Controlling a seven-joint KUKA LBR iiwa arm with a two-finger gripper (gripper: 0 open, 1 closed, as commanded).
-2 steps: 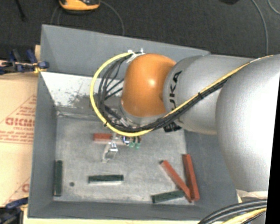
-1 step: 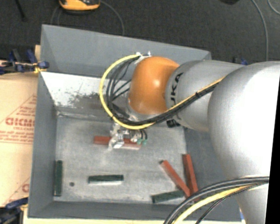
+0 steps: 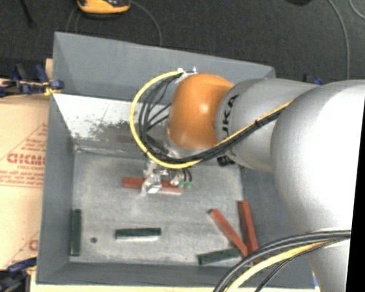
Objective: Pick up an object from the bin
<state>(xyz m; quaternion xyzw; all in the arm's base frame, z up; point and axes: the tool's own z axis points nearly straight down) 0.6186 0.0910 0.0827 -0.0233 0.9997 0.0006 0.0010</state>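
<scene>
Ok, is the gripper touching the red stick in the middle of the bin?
Cannot tell. In the camera view the gripper sits directly over the red stick, covering the spot where they would meet.

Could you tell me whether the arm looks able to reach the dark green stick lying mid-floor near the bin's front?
Probably yes. The dark green stick lies flat on the bare floor of the bin, touching nothing. The end effector is nearby over a red stick, with nothing between them.
</scene>
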